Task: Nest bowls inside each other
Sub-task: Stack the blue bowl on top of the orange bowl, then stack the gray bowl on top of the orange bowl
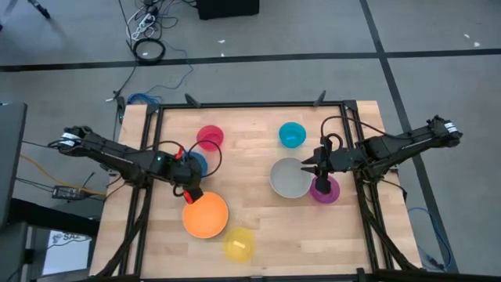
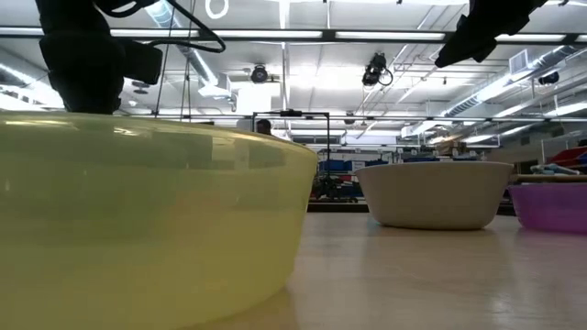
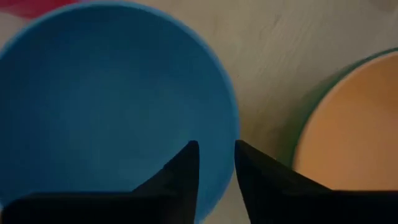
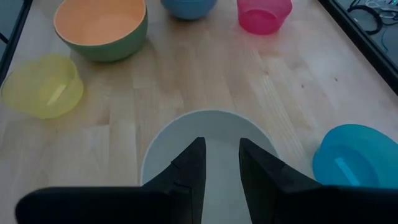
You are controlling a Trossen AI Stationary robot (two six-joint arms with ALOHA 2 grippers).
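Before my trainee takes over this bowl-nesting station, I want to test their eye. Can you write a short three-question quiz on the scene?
1. True or false: the orange bowl already sits inside the green bowl.
2. Which bowl is the left tool straddling the rim of? A) pink B) blue C) yellow
3. Name the bowl beneath the right tool.

Key: 1 true. 2 B, the blue bowl. 3 the grey bowl.
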